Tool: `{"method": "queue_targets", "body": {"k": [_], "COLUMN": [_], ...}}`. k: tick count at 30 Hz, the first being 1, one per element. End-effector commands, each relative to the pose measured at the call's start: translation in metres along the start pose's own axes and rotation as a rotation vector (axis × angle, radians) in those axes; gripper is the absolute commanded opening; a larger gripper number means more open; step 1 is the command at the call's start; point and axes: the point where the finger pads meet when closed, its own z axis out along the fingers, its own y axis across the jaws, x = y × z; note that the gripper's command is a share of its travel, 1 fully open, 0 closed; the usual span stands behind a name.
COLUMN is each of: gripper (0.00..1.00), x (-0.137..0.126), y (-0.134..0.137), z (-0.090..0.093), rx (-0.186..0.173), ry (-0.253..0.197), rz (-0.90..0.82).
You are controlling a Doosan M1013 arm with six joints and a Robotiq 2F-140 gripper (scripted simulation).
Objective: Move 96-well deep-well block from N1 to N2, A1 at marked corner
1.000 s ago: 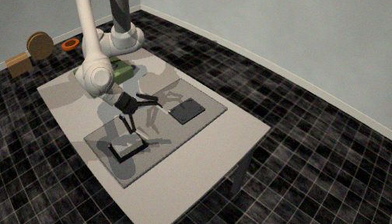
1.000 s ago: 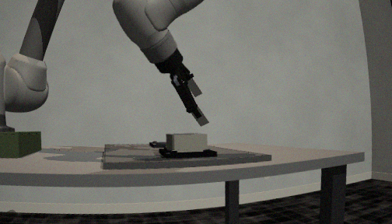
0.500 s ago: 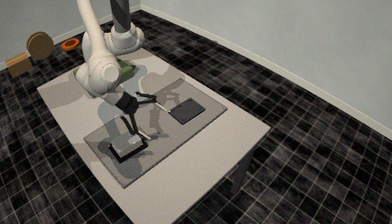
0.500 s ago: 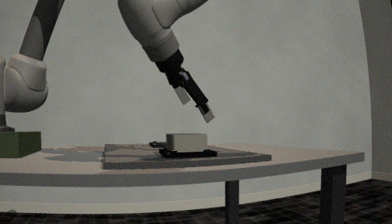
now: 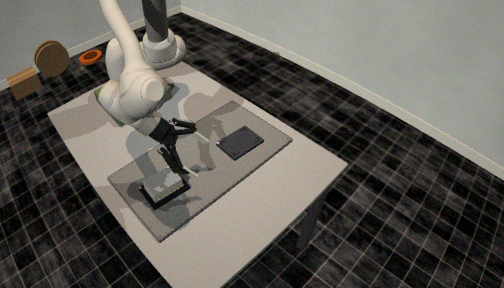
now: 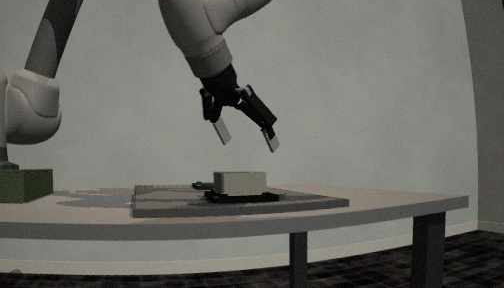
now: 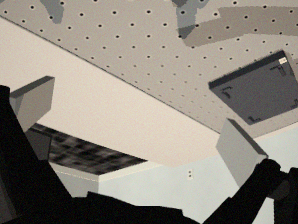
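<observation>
The pale deep-well block [image 5: 165, 186] sits in the black nest N1 [image 5: 167, 197] at the near end of the grey perforated mat [image 5: 200, 164]. It also shows in the side view [image 6: 240, 183]. The empty dark nest N2 [image 5: 240, 142] lies at the mat's far end; the wrist view shows it [image 7: 260, 86] with a light mark at one corner. My gripper [image 6: 247, 139] is open and empty. It hangs tilted, well above the block and apart from it. In the overhead view it [image 5: 187, 149] is between the two nests.
A green pad [image 6: 25, 184] lies under the arm's base at the back of the table. A brown box [image 5: 24, 83], a brown disc [image 5: 51, 58] and an orange ring [image 5: 90, 57] lie on the floor by the wall. The table's edge runs just past the mat.
</observation>
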Motion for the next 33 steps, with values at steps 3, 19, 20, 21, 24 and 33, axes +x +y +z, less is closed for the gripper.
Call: {"method": "queue_targets", "body": {"k": [3,19,20,21,24,33], "gripper": [1.00,1.00,1.00,1.00,1.00,1.00], "x": [0.004,0.016,0.016,0.019,0.019,0.029], "y": [0.002,0.005,0.005,0.005,0.005,0.005], "z": [0.000,-0.002,-0.002,-0.003,-0.003,-0.006], "rx": [-0.011,-0.067,-0.067,-0.071,-0.086,-0.137], "ry": [0.017,0.085,0.085,0.089,0.101,0.133], "rz": [-0.163,-0.652,-0.652,-0.685,-0.783,-1.073]}}
